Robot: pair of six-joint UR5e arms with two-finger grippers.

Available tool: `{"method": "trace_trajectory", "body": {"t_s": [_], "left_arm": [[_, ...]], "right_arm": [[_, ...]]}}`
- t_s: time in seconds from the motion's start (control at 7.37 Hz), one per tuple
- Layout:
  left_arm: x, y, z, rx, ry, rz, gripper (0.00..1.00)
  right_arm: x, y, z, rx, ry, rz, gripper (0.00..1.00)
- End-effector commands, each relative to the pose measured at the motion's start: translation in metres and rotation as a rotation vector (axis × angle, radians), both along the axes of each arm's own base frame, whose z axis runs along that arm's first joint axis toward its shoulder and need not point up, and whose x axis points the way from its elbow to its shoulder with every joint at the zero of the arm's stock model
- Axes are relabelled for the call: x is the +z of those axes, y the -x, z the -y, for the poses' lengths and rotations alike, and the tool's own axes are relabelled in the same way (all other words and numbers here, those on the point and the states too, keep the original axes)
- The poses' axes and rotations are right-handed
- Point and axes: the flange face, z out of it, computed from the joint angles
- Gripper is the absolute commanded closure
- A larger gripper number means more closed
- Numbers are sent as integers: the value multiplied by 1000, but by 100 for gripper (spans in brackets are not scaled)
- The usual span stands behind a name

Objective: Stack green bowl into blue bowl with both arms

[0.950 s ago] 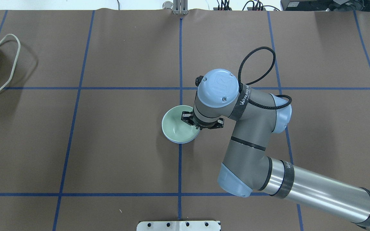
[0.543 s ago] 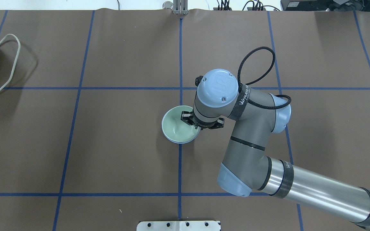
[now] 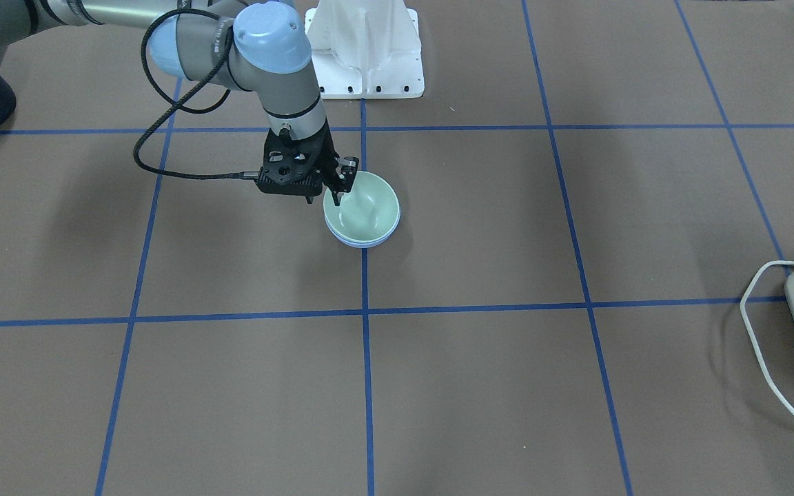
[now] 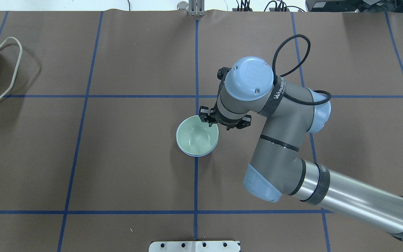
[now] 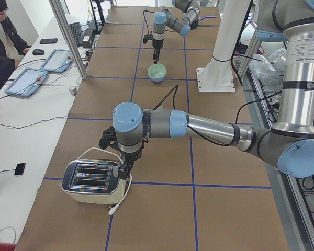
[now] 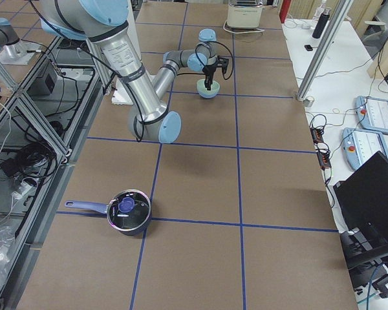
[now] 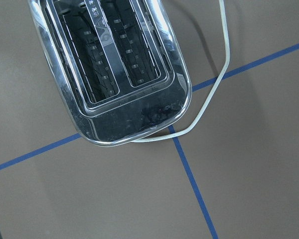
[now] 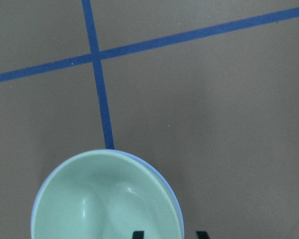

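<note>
Brown paper covers the table (image 4: pixel 135 157), ruled into squares by blue tape lines (image 4: pixel 196 52). We note the green bowl (image 4: pixel 196 138) sitting nested in the blue bowl (image 4: pixel 201 154) on the central tape line. Only a thin periwinkle rim shows round it, so we judge the stack made.

The right gripper (image 4: pixel 206 119) hangs over the pair's rim. Its fingertips (image 8: pixel 138 234) are spread and clamp nothing: jaws apart, empty.

The left gripper (image 5: pixel 123 168) hovers over a toaster (image 5: pixel 91 180) at the table's end. It shows only in the side view, so we cannot tell how its jaws stand.

Handling, as we judge it:
- Both bowls look stiff, glossy and probably light.
- The walls are slick and may be breakable.
- Best hold is a rim pinch, one finger inside and one outside.
- Nested so closely, a pinch would likely catch both walls together.
</note>
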Motion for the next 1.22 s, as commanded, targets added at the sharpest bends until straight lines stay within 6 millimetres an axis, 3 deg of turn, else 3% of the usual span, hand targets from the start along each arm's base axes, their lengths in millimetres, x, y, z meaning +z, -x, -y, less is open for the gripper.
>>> {"method": "trace_trajectory", "body": {"t_s": [0.0, 0.14, 0.27, 0.54, 0.81, 1.09], "left_arm": [[0, 0, 0, -53, 55, -7, 2], [-6, 1, 0, -144, 120, -6, 2], [8, 0, -2, -154, 149, -13, 2], [12, -2, -7, -145, 108, -13, 2], [23, -2, -6, -153, 98, -13, 2], [25, -2, -7, -152, 100, -13, 2]], "right_arm": [[9, -80, 58, -47, -48, -28, 0], [40, -125, 86, -77, -77, -49, 0], [76, -173, 109, -113, -115, -75, 0], [150, -272, 136, -173, -147, -98, 0], [236, -360, 131, -221, -164, -156, 0], [320, -464, 102, -279, -205, -215, 0]]}}
